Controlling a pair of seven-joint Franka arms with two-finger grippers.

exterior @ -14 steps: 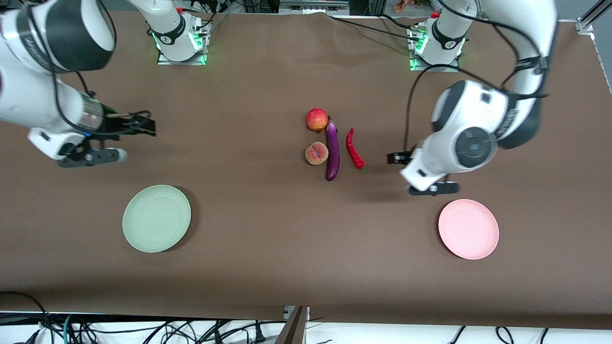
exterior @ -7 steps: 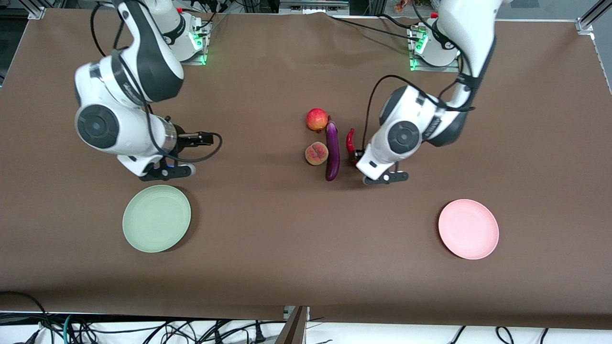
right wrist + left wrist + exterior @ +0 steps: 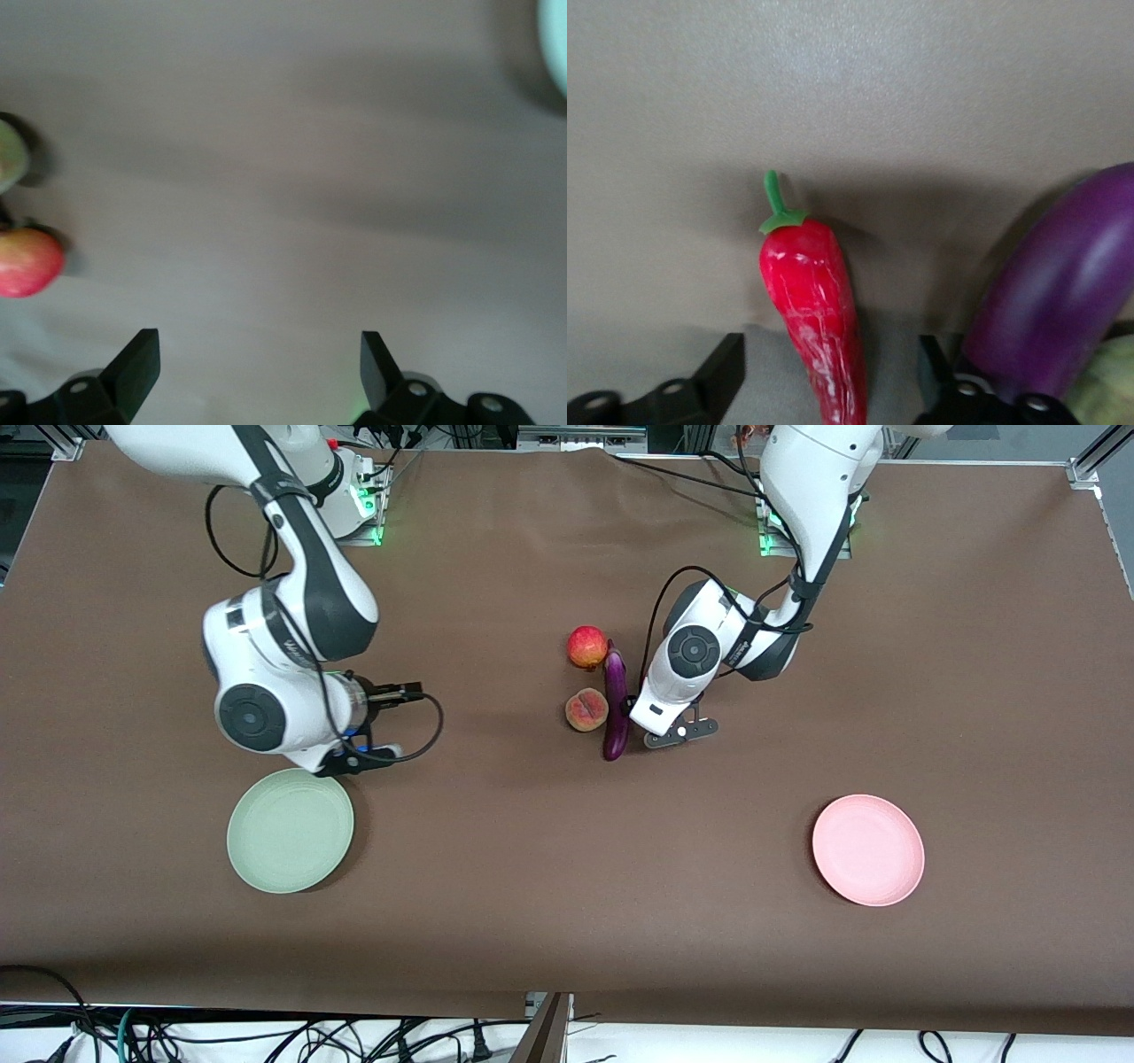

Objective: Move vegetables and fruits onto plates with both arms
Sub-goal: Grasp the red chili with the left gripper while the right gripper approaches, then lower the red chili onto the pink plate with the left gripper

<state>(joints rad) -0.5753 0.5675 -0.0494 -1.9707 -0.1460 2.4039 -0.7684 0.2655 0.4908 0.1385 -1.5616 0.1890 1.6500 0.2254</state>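
The red chili [image 3: 811, 301] lies on the table between the open fingers of my left gripper [image 3: 830, 354], which is low over it. The left arm's wrist [image 3: 687, 655] hides the chili in the front view. The purple eggplant [image 3: 616, 708] lies right beside it and also shows in the left wrist view [image 3: 1063, 292]. The apple [image 3: 587, 646] and peach [image 3: 586, 710] touch the eggplant on its right-arm side. My right gripper [image 3: 394, 689] is open and empty [image 3: 257, 345] over bare table, just farther from the front camera than the empty green plate [image 3: 290, 830]. The pink plate [image 3: 868, 850] is empty.
The brown table cover [image 3: 549, 886] is bare between the two plates. The arm bases [image 3: 337, 496] stand at the table's back edge. The right wrist view shows the apple [image 3: 27, 261] at its edge and the green plate's rim [image 3: 558, 44].
Both arms swung in toward the middle. The left gripper came down over the chili and now covers it. The right gripper moved down and toward the middle of the table.
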